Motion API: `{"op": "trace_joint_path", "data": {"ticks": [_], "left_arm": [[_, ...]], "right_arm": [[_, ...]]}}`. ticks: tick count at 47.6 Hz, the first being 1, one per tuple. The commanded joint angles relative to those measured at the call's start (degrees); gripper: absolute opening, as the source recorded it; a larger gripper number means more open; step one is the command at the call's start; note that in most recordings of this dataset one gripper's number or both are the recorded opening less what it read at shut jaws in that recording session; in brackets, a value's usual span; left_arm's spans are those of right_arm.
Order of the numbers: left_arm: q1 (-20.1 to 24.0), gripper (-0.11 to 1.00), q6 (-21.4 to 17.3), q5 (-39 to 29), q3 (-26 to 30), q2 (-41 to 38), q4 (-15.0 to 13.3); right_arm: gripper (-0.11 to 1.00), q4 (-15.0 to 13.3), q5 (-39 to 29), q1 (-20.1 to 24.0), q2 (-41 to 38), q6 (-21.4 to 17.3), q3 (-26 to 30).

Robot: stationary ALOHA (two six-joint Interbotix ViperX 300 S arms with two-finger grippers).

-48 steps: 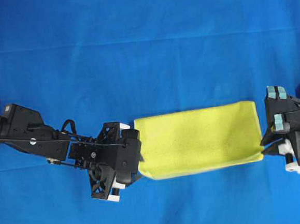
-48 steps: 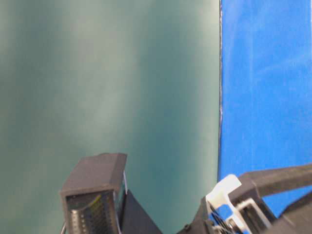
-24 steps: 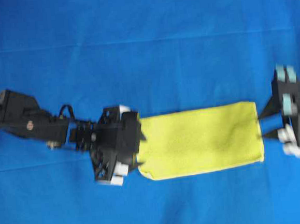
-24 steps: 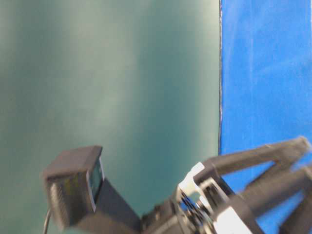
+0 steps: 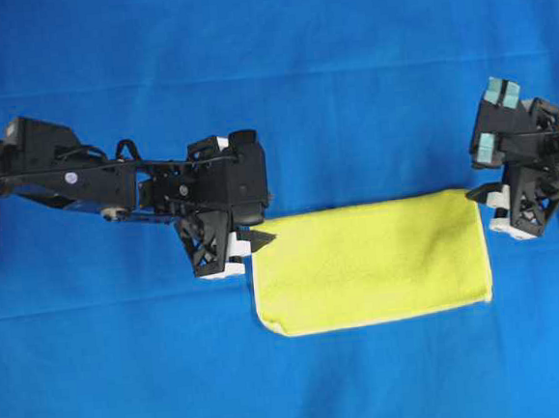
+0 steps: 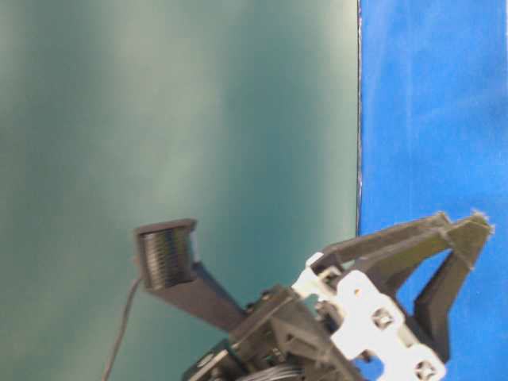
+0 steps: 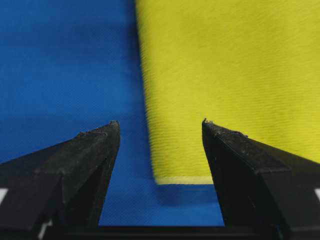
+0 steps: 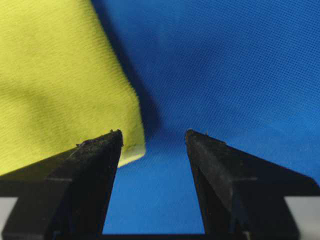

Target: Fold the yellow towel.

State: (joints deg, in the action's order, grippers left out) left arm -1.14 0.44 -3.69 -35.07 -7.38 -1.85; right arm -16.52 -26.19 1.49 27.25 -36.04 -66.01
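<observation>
The yellow towel lies flat as a folded rectangle on the large blue cloth. My left gripper is open and empty just above the towel's far left corner. In the left wrist view that hemmed corner lies between its fingers. My right gripper is open and empty at the towel's far right corner. In the right wrist view that towel corner sits by the left finger, with blue cloth between the fingers.
The blue cloth covers the whole work surface around the towel. The table-level view shows an arm's open black fingers close up, a teal-green backdrop and the blue cloth.
Both grippers have moved from the towel's near corners towards the far side, up to its far corners. The towel now lies flatter, with its near edge free.
</observation>
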Motion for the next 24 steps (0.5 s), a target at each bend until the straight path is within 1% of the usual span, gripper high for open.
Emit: {"op": "trace_joint_path", "data": {"ticks": [1,9,15,24], "left_arm": [[0.26,0.63,-0.09,0.44,0.35,-0.18,0.0],[0.35,0.62,-0.09,0.44,-0.7,-2.55,0.0],[0.62,0.61,0.7,0.44,-1.76,-4.57,0.0],[0.26,0.61,1.05,0.35,-1.93,-5.54,0.0]], "right_arm": [[0.58,-0.44,2.2,-0.88,-1.93,0.09,0.88],[0.58,-0.44,5.63,-1.05,-6.33,0.09,0.79],[0.57,-0.44,7.29,-1.05,-9.76,0.0,0.35],[0.49,0.62,7.47,-1.05,-10.99,-0.26,-0.18]]}}
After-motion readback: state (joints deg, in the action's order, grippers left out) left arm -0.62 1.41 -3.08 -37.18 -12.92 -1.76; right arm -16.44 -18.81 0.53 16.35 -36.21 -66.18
